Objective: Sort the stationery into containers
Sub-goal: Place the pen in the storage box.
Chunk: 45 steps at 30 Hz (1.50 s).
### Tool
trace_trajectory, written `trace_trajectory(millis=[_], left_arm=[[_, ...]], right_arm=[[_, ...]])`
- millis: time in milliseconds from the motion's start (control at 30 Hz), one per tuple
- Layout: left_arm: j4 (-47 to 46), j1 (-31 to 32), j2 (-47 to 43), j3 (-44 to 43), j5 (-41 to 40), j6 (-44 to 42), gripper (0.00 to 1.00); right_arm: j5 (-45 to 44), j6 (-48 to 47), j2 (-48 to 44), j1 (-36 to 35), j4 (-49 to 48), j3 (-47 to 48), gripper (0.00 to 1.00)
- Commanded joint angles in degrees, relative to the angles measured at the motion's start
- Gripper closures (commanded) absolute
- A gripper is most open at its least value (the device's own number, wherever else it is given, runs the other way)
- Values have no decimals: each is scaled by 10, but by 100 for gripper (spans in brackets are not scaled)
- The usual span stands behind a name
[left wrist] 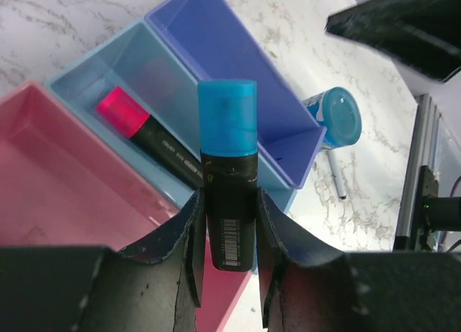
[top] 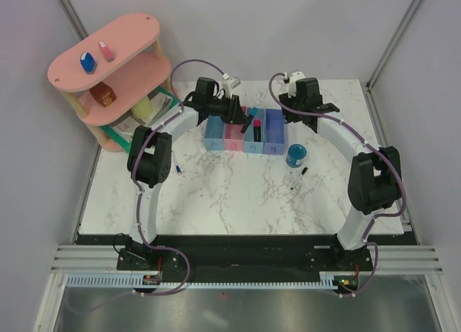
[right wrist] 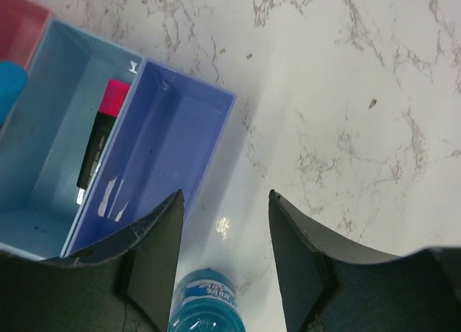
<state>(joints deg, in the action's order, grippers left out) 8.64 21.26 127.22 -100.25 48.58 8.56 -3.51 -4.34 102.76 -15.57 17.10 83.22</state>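
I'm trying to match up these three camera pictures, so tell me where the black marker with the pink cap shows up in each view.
Top external: black marker with pink cap lies in the blue bin, third from left in the row.
Left wrist: left of centre, in that bin, pink cap toward upper left.
Right wrist: left side, in that bin, pink cap uppermost.
Shared landmark: the empty violet-blue bin next to it.

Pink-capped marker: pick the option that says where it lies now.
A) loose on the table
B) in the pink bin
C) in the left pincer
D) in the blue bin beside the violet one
D: the left wrist view shows the pink-capped marker lying in the blue bin next to the violet bin, while the left pincer grips the blue-capped marker.
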Motion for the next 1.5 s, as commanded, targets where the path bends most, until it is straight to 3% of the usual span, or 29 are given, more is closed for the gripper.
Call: trace_trajectory(millis=[0, 367, 633, 700, 800, 1000, 1300, 1467], left_arm=[[-64, 9, 7, -42, 43, 80, 98], [-73, 17, 34, -43, 28, 95, 98], [-63, 17, 51, -55, 20, 87, 73], [-59, 18, 52, -57, 21, 82, 70], [-59, 18, 53, -57, 21, 81, 54], [-58, 20, 53, -57, 21, 81, 46], [-35, 19, 14, -62, 13, 67, 45], [41, 12, -32, -65, -24, -12, 45]], right_arm=[[-6, -11, -34, 2, -20, -29, 42], [-1, -15, -61, 2, -26, -82, 43], [49, -14, -98, 3, -8, -133, 42], [55, -24, -108, 3, 7, -148, 41], [63, -39, -123, 3, 21, -174, 40], [68, -54, -144, 4, 40, -210, 37], [89, -63, -145, 4, 63, -225, 34], [88, -69, -131, 3, 63, -231, 32]])
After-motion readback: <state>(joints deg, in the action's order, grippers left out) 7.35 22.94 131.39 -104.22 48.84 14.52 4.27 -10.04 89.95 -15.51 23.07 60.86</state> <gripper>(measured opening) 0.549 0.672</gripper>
